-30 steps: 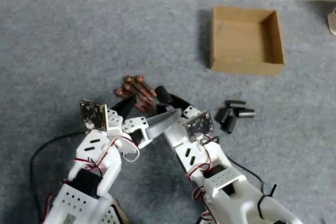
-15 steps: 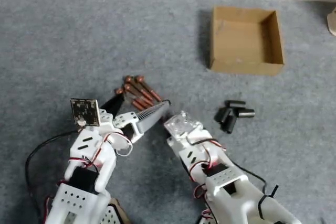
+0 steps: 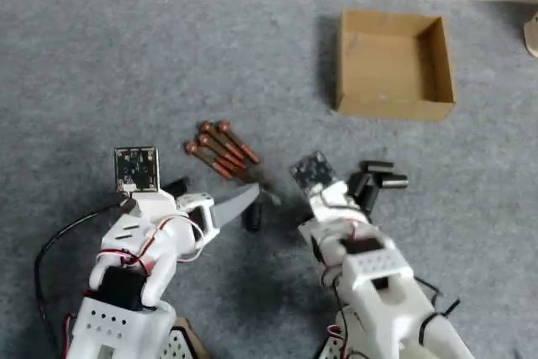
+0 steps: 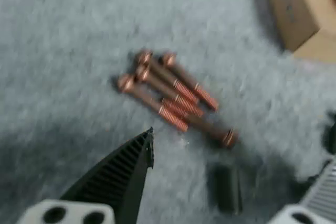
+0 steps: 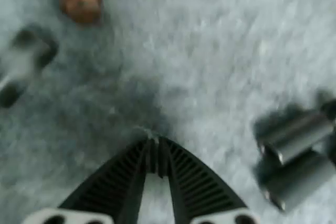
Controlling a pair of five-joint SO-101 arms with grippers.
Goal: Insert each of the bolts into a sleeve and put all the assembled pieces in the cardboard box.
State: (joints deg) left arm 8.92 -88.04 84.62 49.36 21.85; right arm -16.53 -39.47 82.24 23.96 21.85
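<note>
Just beside the wide-open left pincer [image 4: 233,163] lies a short black cylindrical sleeve [image 4: 227,187], copper-coloured metal bolts [image 4: 173,95] just beyond; an off-centre squeeze could roll it away. The right pincer [image 5: 156,153] is closed, empty.

We see copper bolts [image 3: 220,149] mid-carpet, cardboard box [image 3: 391,108] at their two o'clock, sleeve cluster [image 3: 374,182] at three, loose sleeve [image 3: 252,217] at five.

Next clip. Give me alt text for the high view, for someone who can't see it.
Two white robot arms sit at the near edge of a grey table, copper bolts clustered ahead of the left arm and black sleeves piled beside the right arm. One lone sleeve lies between the arms. The cardboard box stands at the far right, nothing visible inside.
</note>
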